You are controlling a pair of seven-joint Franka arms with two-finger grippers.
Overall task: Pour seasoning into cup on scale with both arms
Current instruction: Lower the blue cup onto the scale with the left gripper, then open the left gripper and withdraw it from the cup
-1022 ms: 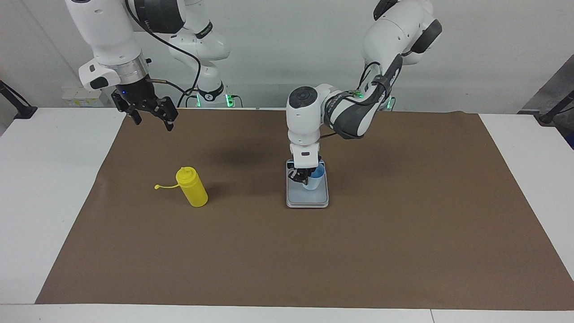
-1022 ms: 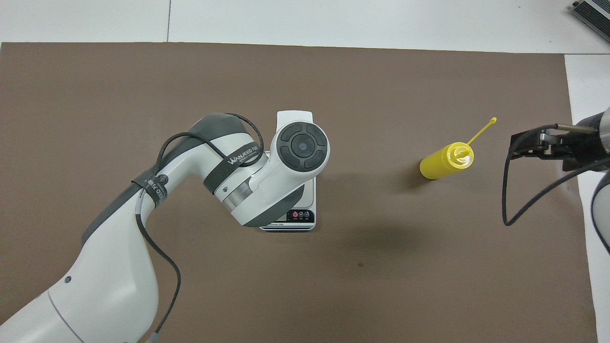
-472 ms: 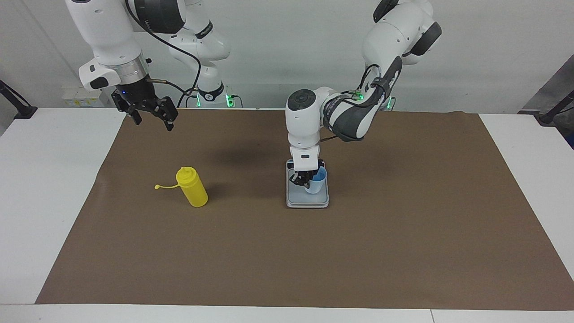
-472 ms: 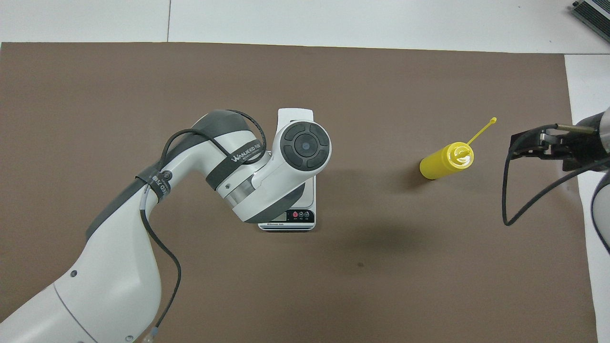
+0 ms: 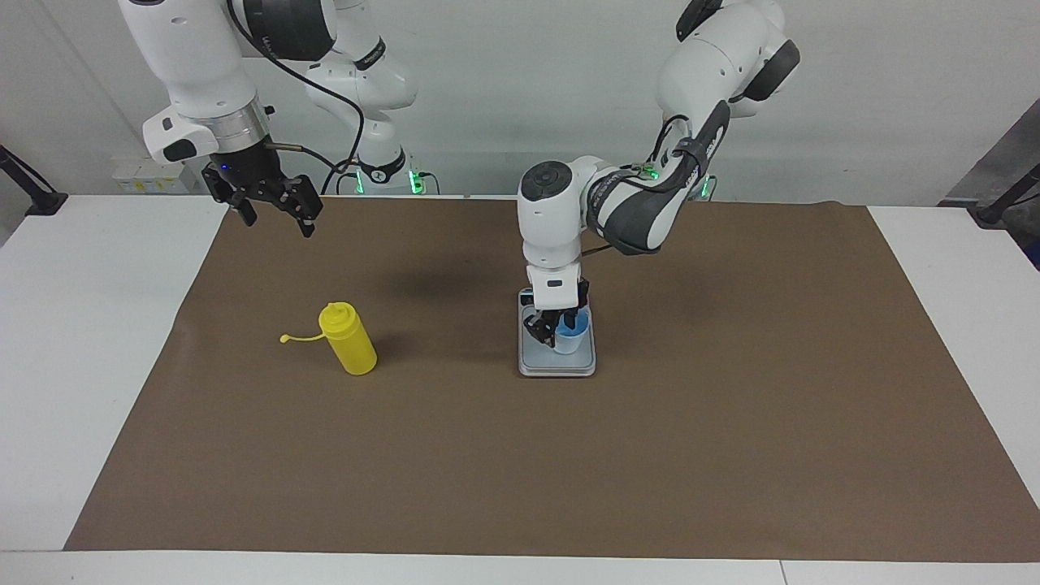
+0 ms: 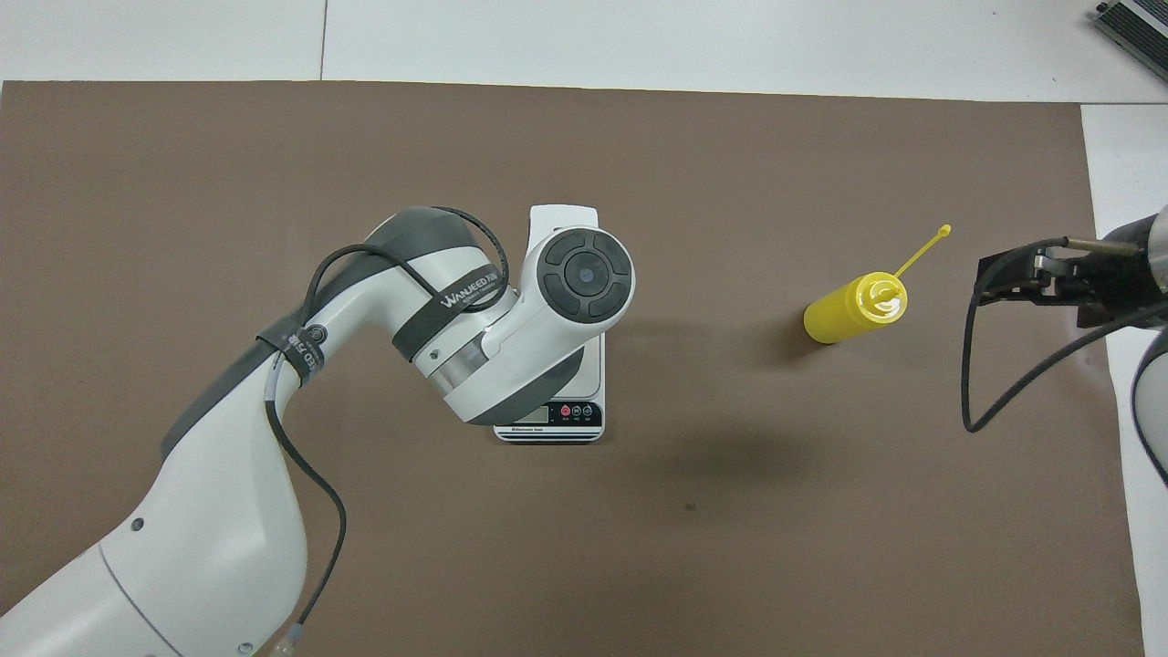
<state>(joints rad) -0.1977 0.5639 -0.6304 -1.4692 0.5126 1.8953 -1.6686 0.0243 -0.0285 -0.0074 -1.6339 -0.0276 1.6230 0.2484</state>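
Note:
The light-blue cup (image 5: 569, 340) stands upright on the silver-grey scale (image 5: 557, 366) in the middle of the brown mat. My left gripper (image 5: 556, 323) points straight down over it, open, one finger on each side of the cup's rim. In the overhead view the left arm's wrist hides the cup, and only the scale's display end (image 6: 550, 416) shows. The seasoning, a yellow squeeze bottle (image 5: 349, 341) (image 6: 849, 310), stands toward the right arm's end of the table, its cap strap (image 5: 296, 336) sticking out. My right gripper (image 5: 276, 221) (image 6: 1008, 274) waits open, high above the mat's edge by that arm's base.
A brown mat (image 5: 650, 455) covers most of the white table (image 5: 81, 366). Black clamp stands sit at the table's corners near the robots (image 5: 32, 191). A grey device corner (image 6: 1136, 23) shows off the mat at the end away from the robots.
My left gripper has opened and let go of the cup, which now stands level on the scale. The left arm shifted slightly. The right arm and the bottle have not moved.

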